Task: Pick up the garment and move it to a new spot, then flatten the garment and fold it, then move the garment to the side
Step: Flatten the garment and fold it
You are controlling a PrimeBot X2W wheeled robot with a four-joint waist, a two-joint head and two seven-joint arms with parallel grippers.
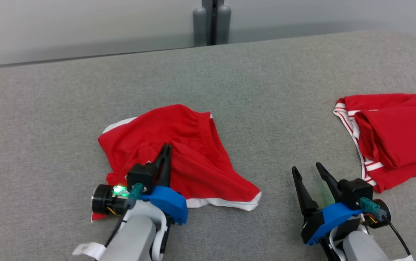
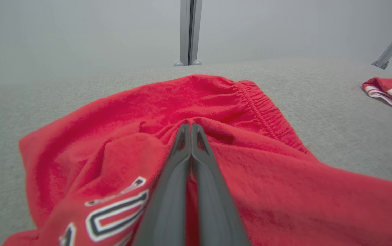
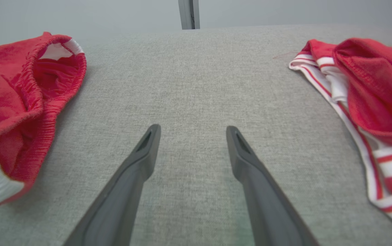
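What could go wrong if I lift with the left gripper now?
1. The left gripper pinches only a small pucker of the shorts; it may slip out on lifting.
2. Held from the middle, the shorts would likely hang bunched and be harder to flatten; the right gripper is open, off the cloth.
3. Carried rightward, they could tangle with the striped garment.

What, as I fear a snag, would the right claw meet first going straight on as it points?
Likely only bare grey surface: the open right claw points between the red shorts and the striped garment, though depth is unclear.
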